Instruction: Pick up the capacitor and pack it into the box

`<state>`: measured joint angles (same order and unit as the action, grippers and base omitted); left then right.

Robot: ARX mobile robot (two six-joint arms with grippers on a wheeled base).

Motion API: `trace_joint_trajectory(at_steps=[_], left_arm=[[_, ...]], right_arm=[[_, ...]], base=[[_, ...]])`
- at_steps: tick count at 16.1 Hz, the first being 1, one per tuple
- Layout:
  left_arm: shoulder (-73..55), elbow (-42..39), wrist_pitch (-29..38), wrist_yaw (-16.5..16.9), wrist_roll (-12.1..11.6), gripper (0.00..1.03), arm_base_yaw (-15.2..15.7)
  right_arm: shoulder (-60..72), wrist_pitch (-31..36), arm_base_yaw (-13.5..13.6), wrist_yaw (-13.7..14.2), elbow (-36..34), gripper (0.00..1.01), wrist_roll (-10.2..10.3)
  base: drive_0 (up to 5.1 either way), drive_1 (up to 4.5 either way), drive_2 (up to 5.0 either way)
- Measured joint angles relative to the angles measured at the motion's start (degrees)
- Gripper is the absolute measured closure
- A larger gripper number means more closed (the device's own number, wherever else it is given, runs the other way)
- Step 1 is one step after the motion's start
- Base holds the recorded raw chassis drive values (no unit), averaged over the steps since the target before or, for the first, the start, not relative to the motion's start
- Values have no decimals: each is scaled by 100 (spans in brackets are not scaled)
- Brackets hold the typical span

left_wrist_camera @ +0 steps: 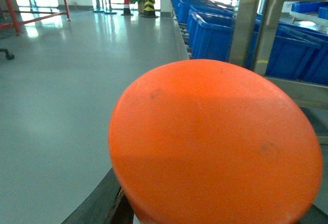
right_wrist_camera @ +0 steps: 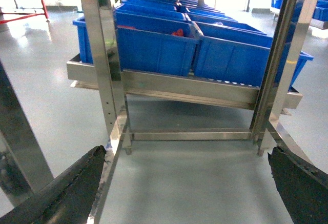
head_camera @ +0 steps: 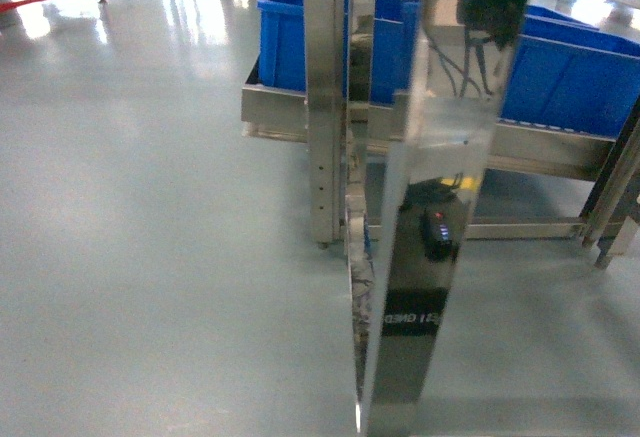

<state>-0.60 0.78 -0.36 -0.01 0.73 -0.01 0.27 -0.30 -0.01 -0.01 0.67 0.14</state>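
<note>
Capacitor and box: only the capacitor is showing in any of the three views, so the packing stage is judged as not yet begun and the robot is probably facing the supply rack. In the head view a steel upright (head_camera: 325, 97) is filling the centre, with blue bins (head_camera: 570, 72) sitting on the rack shelf toward 1 o'clock, tilted forward, presumably so parts are presenting toward a picker. The right wrist view is looking between the two dark fingers (right_wrist_camera: 61, 193) of the right claw (right_wrist_camera: 187, 185), which are standing wide apart at 7 and 5 o'clock and holding nothing; beyond them, toward 12 o'clock, a bin (right_wrist_camera: 154, 49) is showing a small red item (right_wrist_camera: 178, 32) too small to identify. The left wrist view is being largely blocked by an orange disc (left_wrist_camera: 215, 142) lying close to the lens; the left claw is standing partly open, most likely holding this capacitor.
</note>
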Motion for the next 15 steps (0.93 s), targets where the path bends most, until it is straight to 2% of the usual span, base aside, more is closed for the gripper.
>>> trace_joint_trajectory(at_steps=[15], left_arm=[[0,0,-2,-17,2,59,0]], right_arm=[[0,17,0,2,0,3,0]], base=[[0,0,0]])
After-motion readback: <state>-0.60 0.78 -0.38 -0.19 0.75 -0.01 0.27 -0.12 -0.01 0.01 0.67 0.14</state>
